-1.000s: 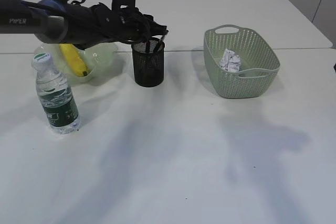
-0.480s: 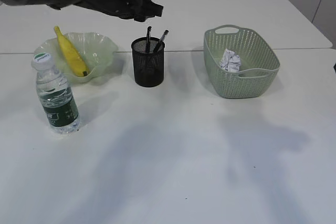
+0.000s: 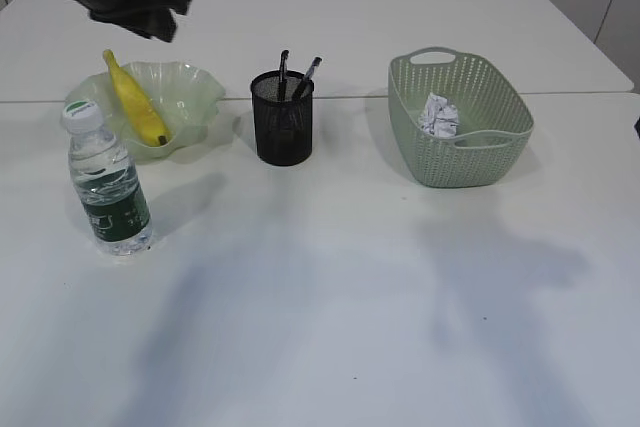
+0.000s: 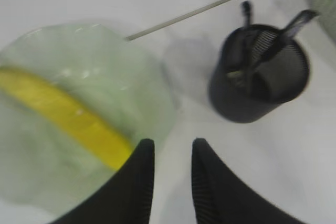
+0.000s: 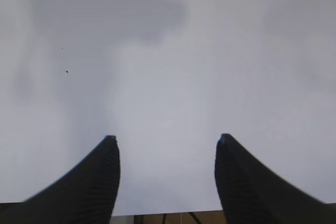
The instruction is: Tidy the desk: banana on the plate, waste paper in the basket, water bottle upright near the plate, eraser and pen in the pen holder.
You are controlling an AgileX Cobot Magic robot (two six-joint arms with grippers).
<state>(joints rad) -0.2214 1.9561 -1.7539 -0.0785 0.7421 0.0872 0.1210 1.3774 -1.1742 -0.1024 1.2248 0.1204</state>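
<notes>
Basically desk [image 3: 330, 327] sorted, both arms clear.
Left gripper [image 4: 170, 148] narrowly apart, empty, above plate [image 3: 195, 87] holding banana [image 3: 135, 102]; pen holder [image 3: 282, 127] at plate's 3 o'clock, water bottle [image 3: 108, 187] upright at 6; right gripper [image 5: 165, 142] wide apart, empty.

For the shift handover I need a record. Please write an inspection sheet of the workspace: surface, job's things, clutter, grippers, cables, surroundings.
Surface: white desk, only shadows on the bare part.
Job's things: banana on the plate; water bottle upright beside the plate; two pens in the pen holder; waste paper in the basket; eraser not visible.
Clutter: nothing seen.
Grippers: left gripper raised above the plate, narrow gap, holding nothing; right gripper open, empty.
Cables: nothing seen.
Surroundings: white wall panels behind.
</notes>
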